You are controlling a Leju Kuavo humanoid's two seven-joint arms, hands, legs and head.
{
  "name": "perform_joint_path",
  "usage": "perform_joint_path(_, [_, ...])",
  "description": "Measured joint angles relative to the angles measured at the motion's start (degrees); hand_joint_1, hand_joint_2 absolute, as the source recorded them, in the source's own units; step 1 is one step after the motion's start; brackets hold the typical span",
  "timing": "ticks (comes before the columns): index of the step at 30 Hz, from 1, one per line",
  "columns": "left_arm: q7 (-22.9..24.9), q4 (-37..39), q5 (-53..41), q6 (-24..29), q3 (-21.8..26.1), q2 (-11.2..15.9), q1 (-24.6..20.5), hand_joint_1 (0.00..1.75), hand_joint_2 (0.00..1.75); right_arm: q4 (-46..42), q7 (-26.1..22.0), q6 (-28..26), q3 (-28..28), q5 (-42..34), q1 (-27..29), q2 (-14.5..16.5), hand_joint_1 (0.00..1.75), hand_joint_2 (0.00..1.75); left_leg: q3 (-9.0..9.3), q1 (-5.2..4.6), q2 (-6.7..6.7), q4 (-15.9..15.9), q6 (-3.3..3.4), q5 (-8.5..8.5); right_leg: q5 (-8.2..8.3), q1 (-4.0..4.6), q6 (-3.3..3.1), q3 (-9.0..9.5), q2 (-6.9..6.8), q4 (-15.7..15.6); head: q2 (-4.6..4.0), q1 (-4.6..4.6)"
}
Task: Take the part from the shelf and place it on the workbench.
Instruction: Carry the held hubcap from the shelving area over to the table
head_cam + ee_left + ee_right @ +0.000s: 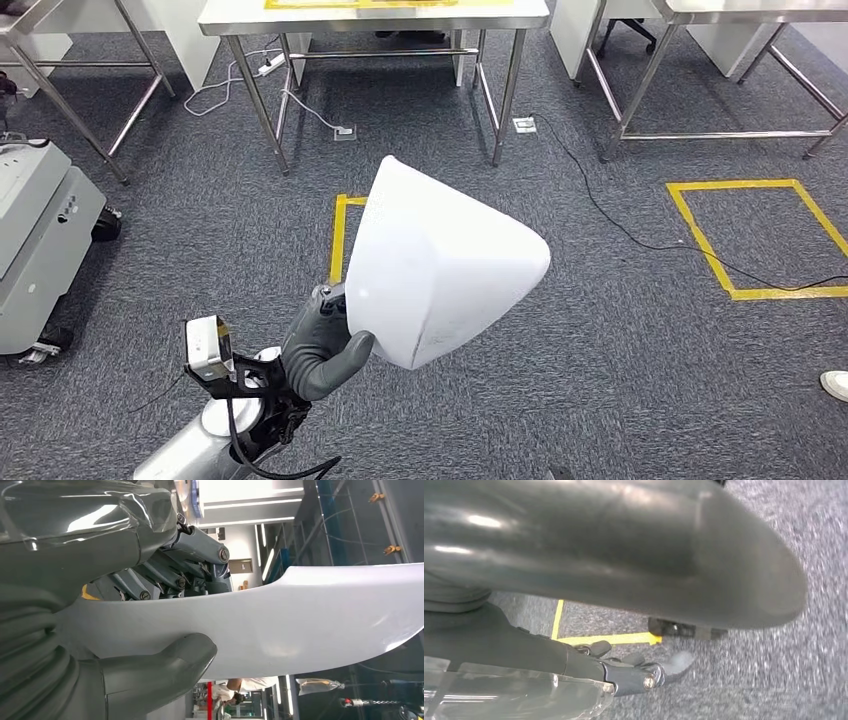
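Note:
A large white shell-shaped part (440, 265) is held up over the grey carpet in the head view. My left hand (325, 350) grips its lower left edge, thumb on the near face and fingers behind it. In the left wrist view the thumb (165, 665) presses one side of the part (300, 620) and the dark fingers (190, 555) the other. A steel workbench (240, 22) with a yellow marking on top stands ahead across the floor. My right hand (574, 580) hangs above the carpet, holding nothing, its fingers (644, 675) apart from the thumb.
A grey wheeled machine (35, 240) stands at the left. More steel tables (700, 10) stand at the back right. A yellow taped square (760, 240) and a black cable (620, 225) lie on the carpet at the right. A shoe (835, 383) shows at the right edge.

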Motion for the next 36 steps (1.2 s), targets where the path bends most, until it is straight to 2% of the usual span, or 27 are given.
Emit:
perform_joint_path(1, [0.0,0.0,0.0,0.0,-0.1,0.0,0.1,1.75,1.75,0.0,0.0,0.0,0.0,0.0,0.1,-0.1,0.0,0.0,-0.03,-0.08,-0.14,0.0,0.02,-0.05,-0.73,-0.02,0.11,-1.82,0.0,2.9,0.0,-0.01])
perform_joint_path(2, [0.0,0.0,0.0,0.0,-0.1,0.0,0.2,1.75,1.75,0.0,0.0,0.0,0.0,0.0,0.1,-0.2,0.0,0.0,-0.05,-0.15,-0.3,0.1,0.01,-0.12,-0.69,-0.04,0.4,-2.86,0.0,4.2,0.0,-0.01])
perform_joint_path(3, [0.0,0.1,0.0,0.0,-0.1,0.0,0.2,1.75,1.75,0.0,0.0,0.0,-0.1,0.0,0.1,-0.3,0.0,0.0,-0.07,-0.18,-0.46,0.2,-0.05,-0.2,0.24,-0.07,0.86,-2.77,0.0,3.2,0.0,0.0])
perform_joint_path(4, [0.0,0.1,0.1,0.0,-0.2,0.0,0.3,1.75,1.75,0.0,0.0,0.0,-0.1,0.0,0.1,-0.3,0.0,0.0,-0.06,-0.18,-0.61,0.3,-0.16,-0.31,1.8,-0.1,1.35,-1.63,-0.01,0.2,0.0,0.01])
perform_joint_path(5, [0.0,0.1,0.1,-0.1,-0.2,0.0,0.3,1.75,1.75,0.0,0.0,-0.1,-0.1,0.0,0.1,-0.4,0.0,0.0,-0.07,-0.17,-0.76,0.6,-0.34,-0.49,3.63,-0.16,1.7,0.27,-0.01,-4.2,0.0,0.01])
perform_joint_path(6, [0.0,0.1,0.3,-0.1,-0.2,0.0,0.2,1.75,1.75,0.0,0.0,-0.1,-0.1,0.0,0.0,-0.4,0.0,0.0,-0.13,-0.28,-0.88,0.9,-0.6,-0.7,5.09,-0.08,1.74,1.98,0.04,-7.8,0.0,0.01])
perform_joint_path(7, [-0.1,0.1,0.6,-0.3,-0.1,0.0,0.2,1.75,1.75,0.0,0.0,-0.1,-0.1,-0.1,0.0,-0.4,0.0,0.0,-0.22,-0.38,-0.98,1.2,-0.89,-0.95,6.03,-0.01,1.39,3.22,0.09,-10.3,0.0,-0.03])
perform_joint_path(8, [-0.1,0.1,0.9,-0.6,-0.1,0.0,0.2,1.75,1.75,0.0,0.0,-0.1,-0.1,-0.1,0.0,-0.4,0.0,0.0,-0.3,-0.49,-1.03,1.4,-1.16,-1.14,6.45,0.1,0.87,3.84,0.15,-11.4,0.0,-0.06])
perform_joint_path(10, [-0.2,0.1,1.7,-1.1,-0.1,-0.1,0.2,1.75,1.75,0.0,0.0,-0.1,-0.1,-0.2,0.0,-0.4,0.0,0.0,-0.39,-0.51,-1.06,1.7,-1.61,-1.34,6.61,0.17,-0.17,3.92,0.2,-11.3,0.0,-0.1])
perform_joint_path(12, [-0.2,0.1,2.1,-1.4,0.0,0.0,0.2,1.75,1.75,0.0,-0.1,-0.2,-0.2,-0.3,0.0,-0.3,0.0,0.0,-0.86,-0.32,-0.93,2.7,-2.15,-2.14,6.71,-0.12,-0.78,4.07,0.2,-11.5,0.0,-0.19])
perform_joint_path(14, [-0.3,0.1,2.2,-1.5,0.1,0.0,0.2,1.75,1.75,0.0,-0.1,-0.2,-0.2,-0.4,0.0,-0.4,0.0,0.0,-3.05,0.04,-0.72,7.5,-2.87,-4.99,6.71,-0.34,-1.21,4.25,0.18,-11.6,0.0,-0.42])
perform_joint_path(16, [-0.3,0.1,2.2,-1.6,0.1,0.1,0.2,1.75,1.75,0.0,-0.2,-0.2,-0.2,-0.5,0.0,-0.4,0.0,0.0,-6.68,0.46,-0.57,15.1,-3.43,-8.38,6.65,-0.25,-1.37,4.23,0.16,-11.5,0.0,-0.53])
perform_joint_path(17, [-0.3,0.1,2.3,-1.6,0.1,0.1,0.3,1.75,1.75,0.0,-0.2,-0.2,-0.2,-0.5,0.0,-0.4,0.0,0.0,-7.96,0.61,-0.51,17.6,-3.56,-9.06,6.64,-0.19,-1.37,4.21,0.15,-11.5,0.0,-0.54])
perform_joint_path(18, [-0.3,0.2,2.3,-1.6,0.1,0.2,0.3,1.75,1.75,0.0,-0.2,-0.2,-0.2,-0.5,0.0,-0.4,0.0,0.0,-8.32,0.7,-0.45,18.2,-3.59,-8.75,6.62,-0.15,-1.37,4.22,0.15,-11.5,0.0,-0.54])
perform_joint_path(19, [-0.3,0.2,2.3,-1.6,0.1,0.2,0.3,1.75,1.75,0.0,-0.2,-0.2,-0.2,-0.5,0.0,-0.4,0.0,0.0,-7.67,0.75,-0.38,16.7,-3.51,-7.58,6.61,-0.12,-1.37,4.26,0.16,-11.5,0.0,-0.54])
perform_joint_path(21, [-0.3,0.2,2.3,-1.6,0.1,0.2,0.2,1.75,1.75,0.0,-0.2,-0.2,-0.2,-0.5,0.0,-0.4,0.0,0.0,-3.73,0.69,-0.2,8.9,-3.0,-4.0,6.59,-0.04,-1.33,4.43,0.19,-11.5,0.0,-0.53])
perform_joint_path(23, [-0.3,0.2,2.4,-1.6,0.1,0.2,0.1,1.75,1.75,0.0,-0.2,-0.2,-0.2,-0.6,0.0,-0.4,0.0,0.0,-0.69,0.33,-0.05,2.9,-2.39,-2.19,6.55,0.17,-1.04,4.4,0.19,-11.5,0.0,-0.51])
perform_joint_path(25, [-0.4,0.2,2.7,-1.6,0.2,0.2,0.1,1.75,1.75,0.0,-0.2,-0.1,-0.3,-0.6,0.0,-0.4,0.0,0.0,-0.36,-0.07,-0.04,2.0,-1.94,-2.26,6.58,0.19,-0.41,4.33,0.14,-11.7,0.0,-0.51])
perform_joint_path(27, [-0.5,0.2,2.9,-1.5,0.2,0.2,0.1,1.75,1.75,0.0,-0.2,-0.1,-0.3,-0.6,0.0,-0.4,0.0,0.0,0.29,0.02,-0.09,1.2,-1.3,-1.83,6.46,0.12,0.18,4.28,0.1,-11.5,0.0,-0.46])
perform_joint_path(28, [-0.6,0.2,3.0,-1.5,0.3,0.1,0.1,1.75,1.75,0.0,-0.3,-0.1,-0.3,-0.6,0.0,-0.5,0.0,0.0,0.71,0.15,-0.09,0.7,-0.94,-1.54,5.87,0.13,0.23,3.77,0.09,-10.4,0.0,-0.4])
perform_joint_path(29, [-0.6,0.1,3.2,-1.5,0.3,0.0,0.1,1.75,1.75,0.0,-0.3,-0.1,-0.3,-0.6,0.0,-0.5,0.0,0.0,1.11,0.27,-0.08,0.2,-0.62,-1.3,4.79,0.13,0.13,2.67,0.09,-8.1,0.0,-0.32])
perform_joint_path(31, [-0.7,0.1,4.0,-1.6,0.3,-0.1,0.2,1.75,1.75,0.0,-0.3,-0.1,-0.3,-0.6,0.1,-0.5,0.0,0.0,1.18,0.19,-0.09,0.0,-0.24,-1.29,1.74,0.04,-0.19,-1.18,0.09,-0.4,0.0,-0.22])
perform_joint_path(32, [-0.7,0.1,4.4,-1.6,0.3,-0.2,0.3,1.75,1.75,0.0,-0.3,-0.1,-0.3,-0.6,0.1,-0.6,0.0,0.0,1.17,0.12,-0.14,0.0,-0.17,-1.37,0.74,0.01,-0.12,-2.94,0.09,2.9,0.0,-0.21])
perform_joint_path(33, [-0.7,0.1,4.9,-1.7,0.3,-0.2,0.3,1.75,1.75,0.0,-0.4,-0.1,-0.3,-0.6,0.2,-0.6,0.0,0.0,1.18,0.07,-0.21,0.1,-0.16,-1.46,0.53,-0.03,0.16,-3.91,0.09,4.5,0.0,-0.21])
perform_joint_path(34, [-0.7,0.1,5.4,-1.7,0.3,-0.2,0.4,1.75,1.75,0.0,-0.5,0.0,-0.3,-0.6,0.2,-0.6,0.0,0.0,1.21,0.06,-0.3,0.2,-0.22,-1.57,1.31,-0.08,0.62,-3.63,0.09,3.6,0.0,-0.19])
perform_joint_path(36, [-0.7,0.1,6.2,-1.9,0.5,-0.3,0.4,1.75,1.75,0.0,-0.7,0.0,-0.3,-0.5,0.2,-0.7,0.0,0.0,1.27,0.08,-0.49,0.6,-0.58,-1.99,4.52,-0.24,1.53,-0.14,0.08,-4.1,0.0,-0.19])
